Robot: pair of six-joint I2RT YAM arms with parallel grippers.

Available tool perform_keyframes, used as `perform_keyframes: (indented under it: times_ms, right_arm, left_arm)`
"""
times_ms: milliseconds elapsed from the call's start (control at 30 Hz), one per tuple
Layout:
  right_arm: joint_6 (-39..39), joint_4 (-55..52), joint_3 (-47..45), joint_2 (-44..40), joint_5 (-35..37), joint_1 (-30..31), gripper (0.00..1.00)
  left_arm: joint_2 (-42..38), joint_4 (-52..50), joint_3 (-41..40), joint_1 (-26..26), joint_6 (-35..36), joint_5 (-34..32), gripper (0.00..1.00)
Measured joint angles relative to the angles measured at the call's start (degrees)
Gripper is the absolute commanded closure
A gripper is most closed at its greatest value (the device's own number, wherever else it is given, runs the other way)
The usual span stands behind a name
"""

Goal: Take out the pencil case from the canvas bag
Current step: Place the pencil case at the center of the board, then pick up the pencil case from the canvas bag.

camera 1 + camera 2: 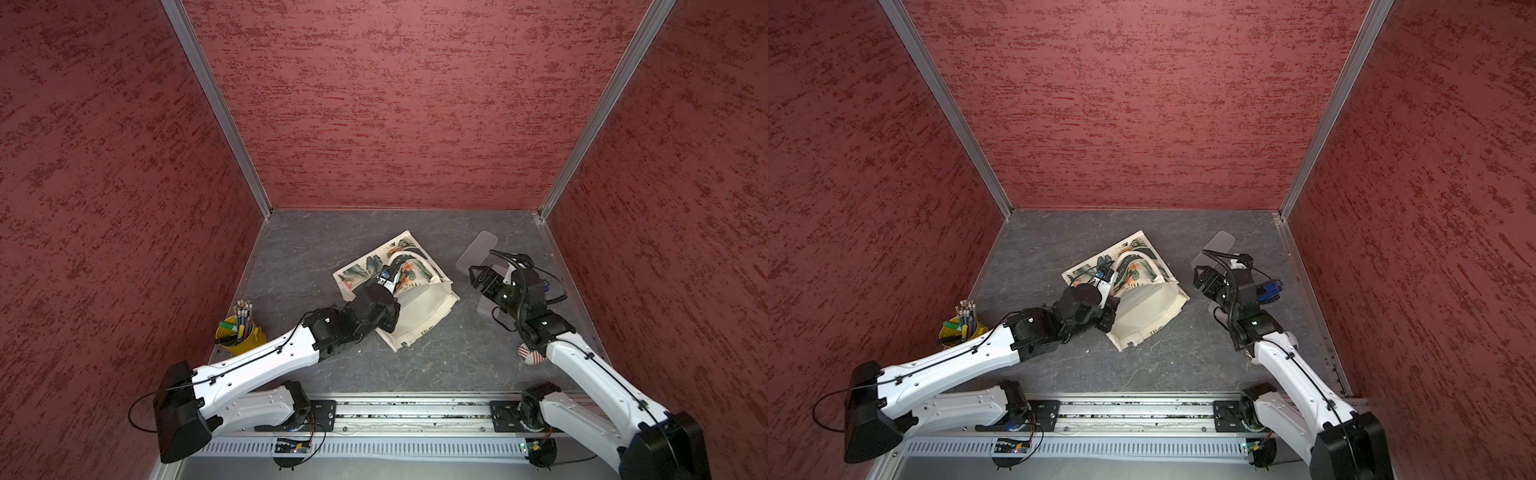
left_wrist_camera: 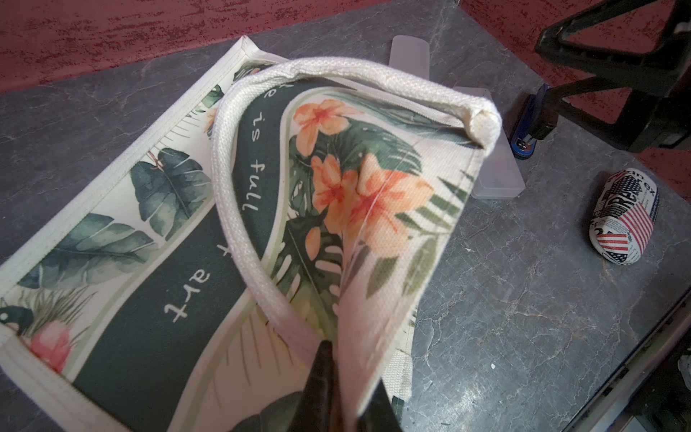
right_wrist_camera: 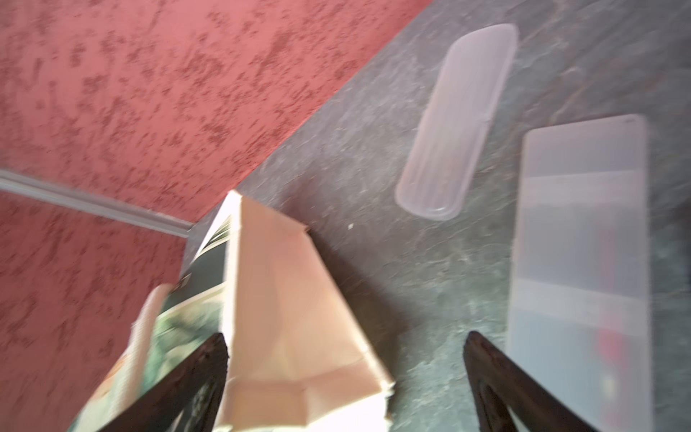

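Note:
The canvas bag lies on its side mid-table, its mouth facing the right arm. My left gripper is shut on the bag's upper printed wall beside the rope handle, holding it lifted. Only pale lining shows inside. A long translucent pencil case lies flat on the table outside the bag. My right gripper hangs open well above it, between bag and case, with nothing in it.
A second, rounded translucent case lies further back. A flag-print pouch and a blue stapler-like object sit near the right wall. A yellow cup of pencils stands at the left.

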Motion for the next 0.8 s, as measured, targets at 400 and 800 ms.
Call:
perform_keyframes:
  times_ms: [400,800]
  right_arm:
    - [4.55,-1.49,-2.69,-12.07,3.82,14.12,0.01]
    - [6.6,-0.63,-7.8,-17.62,7.45,21.0,0.01]
  left_arm:
    - [0.39,-1.09,1.05,-0.33,-1.73,1.49,1.0]
    - [2.45,-3.72,4.22,-0.33,-1.92,2.86,1.0]
